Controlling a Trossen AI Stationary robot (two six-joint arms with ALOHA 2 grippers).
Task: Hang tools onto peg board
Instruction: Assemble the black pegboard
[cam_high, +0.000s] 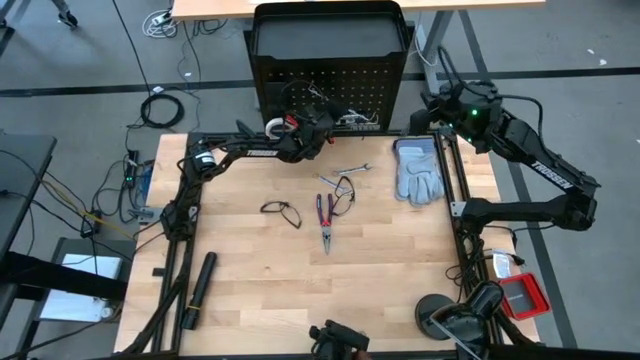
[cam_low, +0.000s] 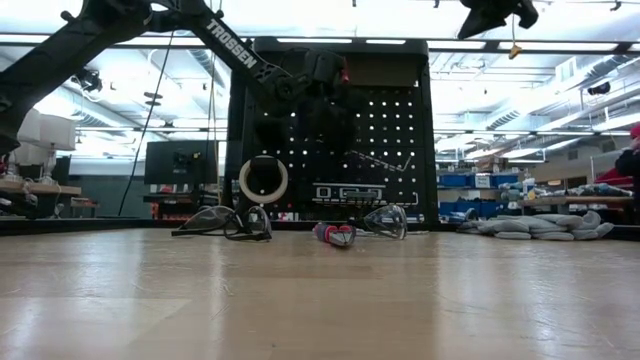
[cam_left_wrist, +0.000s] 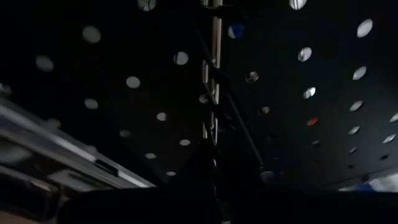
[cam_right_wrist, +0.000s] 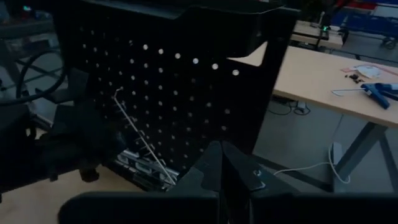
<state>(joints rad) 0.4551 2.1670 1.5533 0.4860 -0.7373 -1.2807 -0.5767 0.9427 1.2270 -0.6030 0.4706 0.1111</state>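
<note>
Perforated black metal peg board (cam_high: 330, 75) stands at the bench (cam_high: 250, 270) edge. In front lie pliers (cam_high: 326, 218), wire-framed glasses (cam_high: 281, 211) and soft gloves (cam_high: 417, 172). Left end effector (cam_high: 318, 122) is closed against the board, on a thin metal object; right end effector (cam_right_wrist: 222, 163), beside the board, closed, empty.

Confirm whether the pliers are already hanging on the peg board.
No, the pliers lie flat on the table, well in front of the peg board.

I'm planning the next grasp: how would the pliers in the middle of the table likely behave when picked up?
The pliers look rigid and probably heavy for their size, with metal jaws pointing toward the table's near edge. Their handles lie spread, so they may swing at the pivot if only one is gripped. Lying flat, they should slide rather than roll.
</note>
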